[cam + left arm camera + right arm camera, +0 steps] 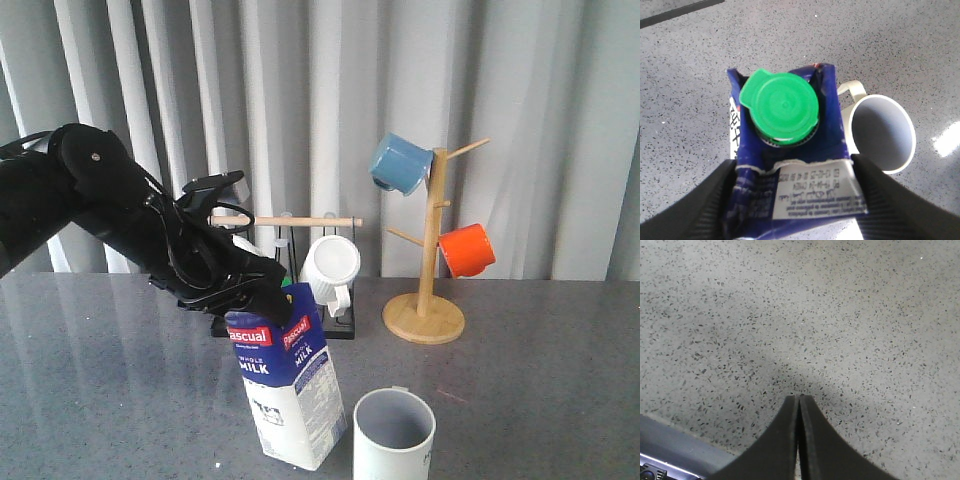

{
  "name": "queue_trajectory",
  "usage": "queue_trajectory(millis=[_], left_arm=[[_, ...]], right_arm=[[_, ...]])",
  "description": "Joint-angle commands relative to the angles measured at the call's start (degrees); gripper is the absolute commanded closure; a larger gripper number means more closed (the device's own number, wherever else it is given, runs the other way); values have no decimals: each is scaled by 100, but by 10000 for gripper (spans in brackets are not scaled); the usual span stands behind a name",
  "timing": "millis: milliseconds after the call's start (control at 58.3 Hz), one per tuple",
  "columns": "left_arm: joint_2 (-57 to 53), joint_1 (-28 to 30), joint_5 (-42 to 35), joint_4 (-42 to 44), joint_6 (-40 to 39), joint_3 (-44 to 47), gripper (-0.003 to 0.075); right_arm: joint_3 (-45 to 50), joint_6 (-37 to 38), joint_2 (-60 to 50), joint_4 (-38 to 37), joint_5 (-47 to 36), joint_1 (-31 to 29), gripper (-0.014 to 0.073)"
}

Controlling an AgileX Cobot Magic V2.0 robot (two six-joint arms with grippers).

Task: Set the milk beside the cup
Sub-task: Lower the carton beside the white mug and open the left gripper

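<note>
The left gripper (795,200) was clamped on the top of the milk (288,390), its two dark fingers (705,210) pressed against opposite sides of the carton's folded blue crown, as the left wrist view showed at the bottom of its frame. In that view the green screw cap (780,106) sat in the middle, facing the camera, with the white printed flap below it between the fingers. In the front view the black left arm (110,210) reached from the left edge down toward the centre, and the carton stood in the lower middle of the frame, tilted, its base low near the grey speckled table (100,400); whether the base touched the surface could not be told. The cup (394,436), pale with a grey inside, stood just beside the carton at the lower centre-right, cut off by the bottom edge; in the left wrist view its cream handle (852,90) sat close against the carton's side. Behind, in the middle of the front view, a white mug (331,267) hung on a dark rack with a wooden bar (290,221). To the right stood a wooden mug tree (428,250) carrying a blue mug (400,163) and an orange mug (468,249), before grey curtains (560,100). The right gripper (799,405) showed its fingers pressed together, holding nothing, above bare speckled tabletop.
</note>
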Motion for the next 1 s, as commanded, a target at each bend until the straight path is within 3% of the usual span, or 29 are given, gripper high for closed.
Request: queue_trajectory(millis=[0, 154, 360, 515, 978], left_arm=[[-305, -42, -62, -221, -43, -150, 492], [-305, -42, -62, -246, -43, -150, 325], [-311, -111, -62, -246, -253, -150, 195], [-311, -137, -62, -241, -382, -150, 164], [-577, -132, -62, -235, -393, -161, 164]], right_arm=[[-138, -8, -17, -242, -221, 4, 602], [-138, -8, -17, -242, -221, 4, 602], [-138, -8, -17, -242, -221, 4, 602], [-138, -8, -17, -242, -221, 4, 602], [-138, -8, -17, -242, -215, 4, 602]])
